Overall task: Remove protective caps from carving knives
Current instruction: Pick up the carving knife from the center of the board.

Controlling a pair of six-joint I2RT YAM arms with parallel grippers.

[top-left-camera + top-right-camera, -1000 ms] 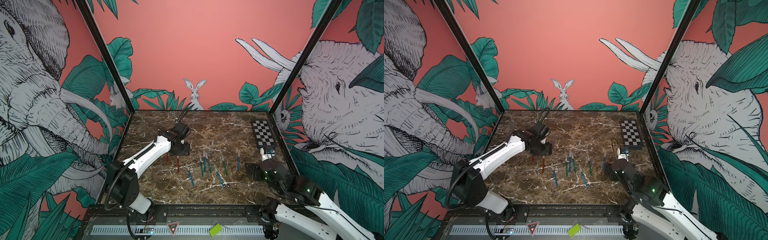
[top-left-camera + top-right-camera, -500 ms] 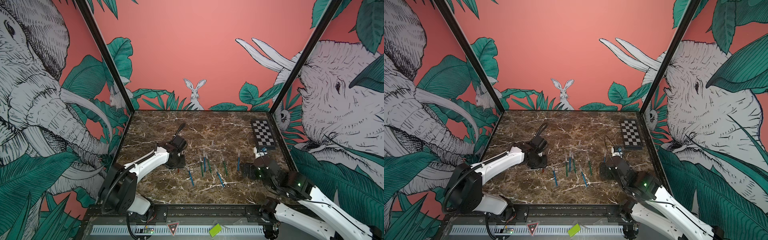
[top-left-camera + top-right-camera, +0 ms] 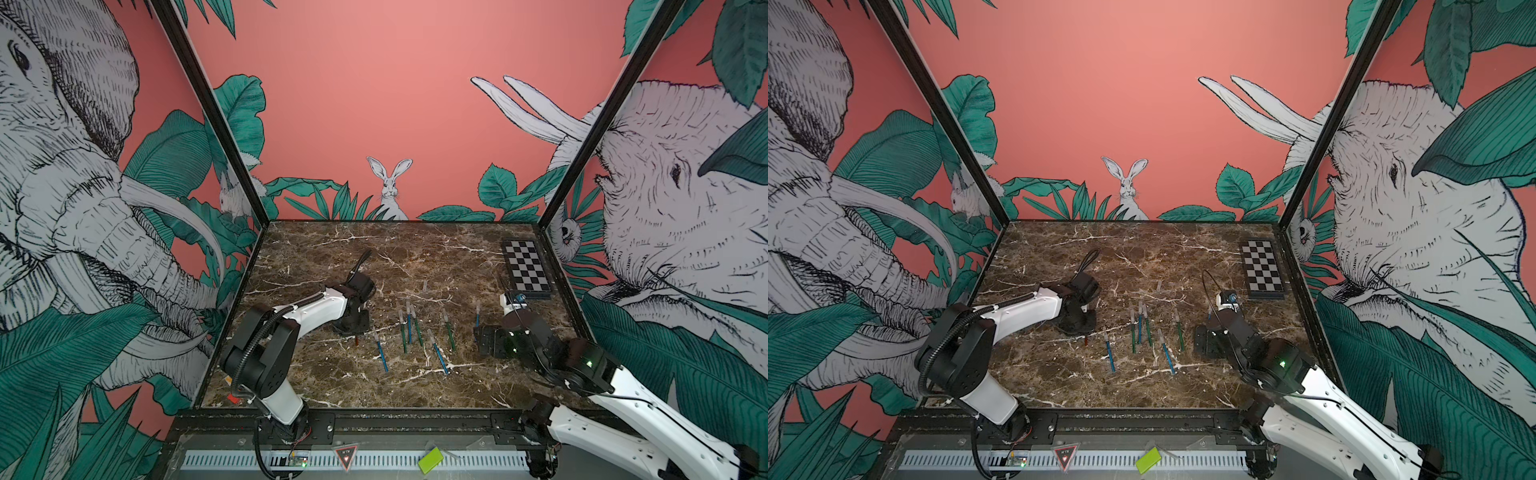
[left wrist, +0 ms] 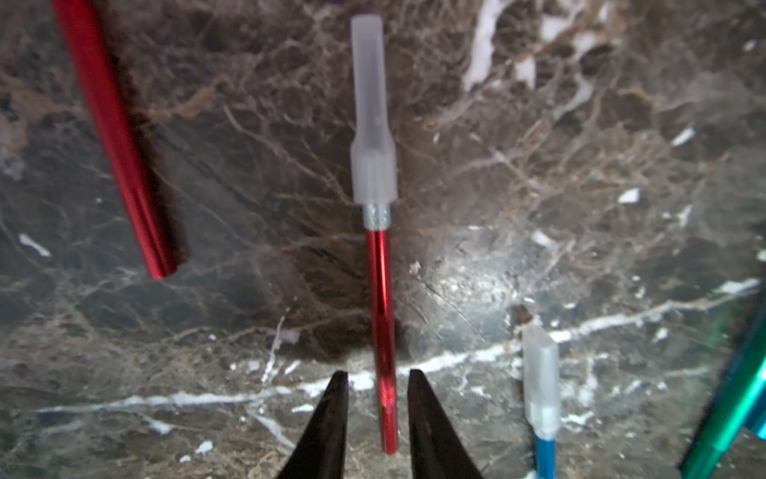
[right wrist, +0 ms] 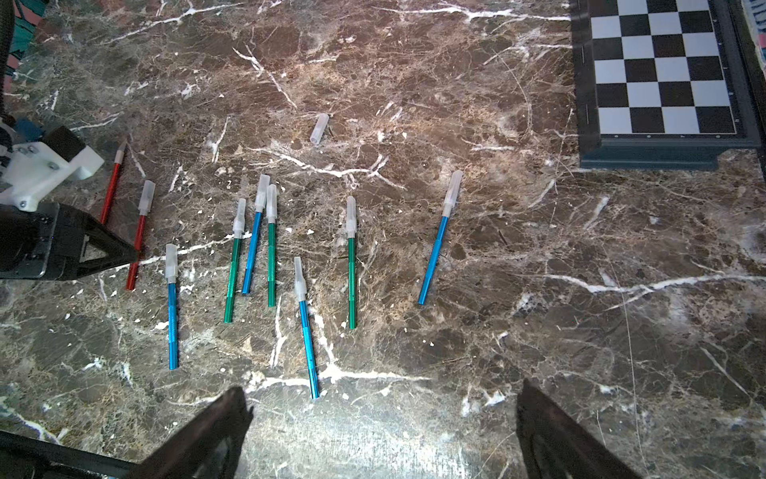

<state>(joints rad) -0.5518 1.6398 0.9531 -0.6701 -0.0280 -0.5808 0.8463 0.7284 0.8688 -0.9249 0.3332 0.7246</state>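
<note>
The left gripper (image 4: 377, 381) straddles the tail end of a red carving knife (image 4: 380, 298). Its jaws are narrowed to a slim gap on either side of the handle and are not yet pinching it. Taking the handle this far back likely leaves the capped end free for pulling. Ahead of the fingertips (image 4: 335, 398), the knife's protective cap (image 4: 372, 116) is still seated on the tip. A second red knife (image 4: 116, 145) lies to one side and a capped blue knife (image 4: 544, 452) to the other. Farther off, the right gripper (image 5: 383, 414) hangs fully spread and empty, probably waiting to take the cap. A second earlier the left gripper stood higher with wider jaws; it has since dropped onto the knife and narrowed.
</note>
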